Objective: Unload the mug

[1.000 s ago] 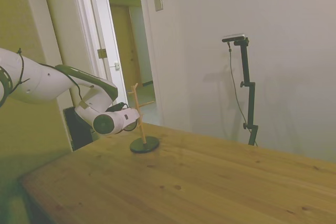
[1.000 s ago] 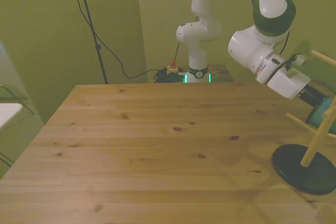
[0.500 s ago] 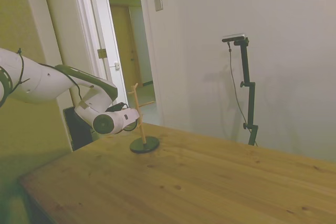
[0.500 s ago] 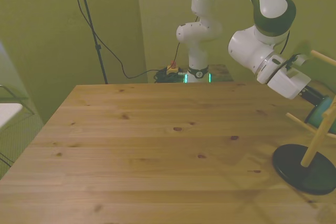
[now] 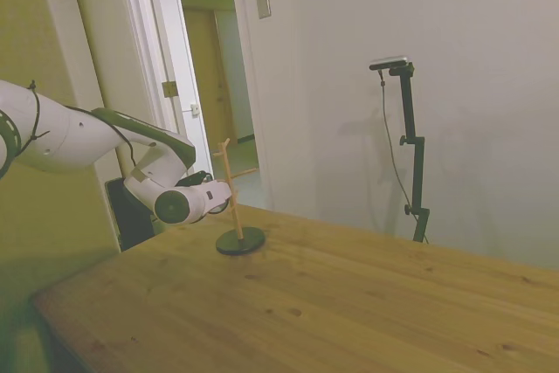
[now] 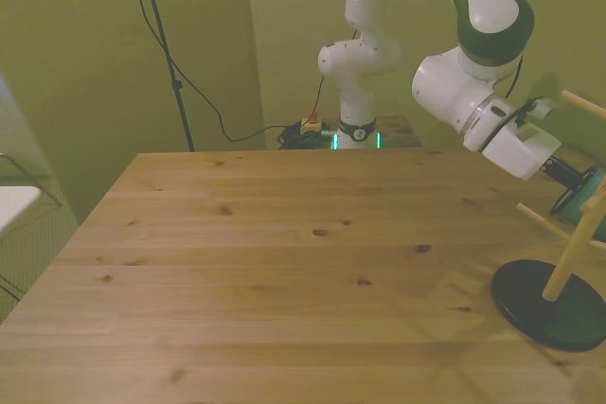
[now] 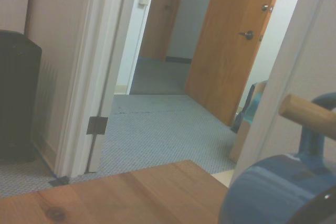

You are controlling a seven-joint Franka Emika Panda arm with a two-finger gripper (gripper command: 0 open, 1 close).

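Note:
The teal mug (image 6: 593, 192) hangs on a peg of the wooden stand (image 6: 549, 302) at the front view's right edge, and only part of it shows. My gripper (image 6: 573, 174) is right against the mug on the side facing the arm. I cannot see how it stands on the mug. In the wrist view the mug (image 7: 273, 192) looms close, with a wooden peg (image 7: 310, 116) through its handle. From the side, the gripper (image 5: 223, 201) sits beside the stand (image 5: 238, 238) and hides the mug.
The stand's round dark base rests near the table's corner, close to two table edges. Wide bare wooden tabletop (image 6: 284, 253) stretches toward the front view's left. An open doorway (image 5: 214, 85) lies beyond the table.
The gripper has stayed where it was. In the front view the mug's visible part now sits a little higher and closer to the right edge.

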